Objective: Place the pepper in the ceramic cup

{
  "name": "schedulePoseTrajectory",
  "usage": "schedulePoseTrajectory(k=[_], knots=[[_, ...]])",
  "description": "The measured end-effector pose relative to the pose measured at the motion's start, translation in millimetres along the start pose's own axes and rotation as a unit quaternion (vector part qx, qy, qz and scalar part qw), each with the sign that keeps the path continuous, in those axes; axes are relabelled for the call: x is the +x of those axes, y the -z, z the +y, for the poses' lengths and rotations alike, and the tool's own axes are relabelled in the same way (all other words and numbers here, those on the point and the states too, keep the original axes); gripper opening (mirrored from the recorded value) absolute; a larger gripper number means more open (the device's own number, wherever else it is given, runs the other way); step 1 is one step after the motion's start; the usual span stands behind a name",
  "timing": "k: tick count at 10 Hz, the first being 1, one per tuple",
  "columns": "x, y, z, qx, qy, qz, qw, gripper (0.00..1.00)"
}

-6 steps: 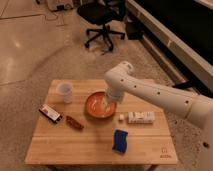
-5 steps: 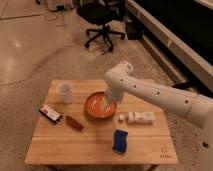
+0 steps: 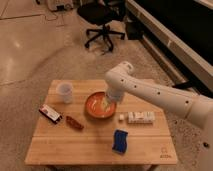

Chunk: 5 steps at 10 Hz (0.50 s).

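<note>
The pepper [image 3: 74, 122] is a small dark red-brown piece lying on the wooden table [image 3: 90, 145] at the left, next to a flat red-black-white packet [image 3: 50, 113]. The white ceramic cup [image 3: 65, 92] stands upright at the table's back left, apart from the pepper. My gripper [image 3: 108, 102] hangs from the white arm over the orange bowl [image 3: 99, 106] in the table's middle, well to the right of both pepper and cup.
A white bottle lies on its side right of the bowl. A blue object [image 3: 119, 140] lies near the front edge. A black office chair [image 3: 102, 22] stands on the floor behind the table. A dark counter runs along the right.
</note>
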Motion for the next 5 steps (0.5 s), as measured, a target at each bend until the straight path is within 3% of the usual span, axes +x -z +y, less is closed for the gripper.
schedulePoseTrajectory(k=[5], knots=[[0.2,-1.0,0.6,-0.001,0.0,0.001,1.0,0.66]])
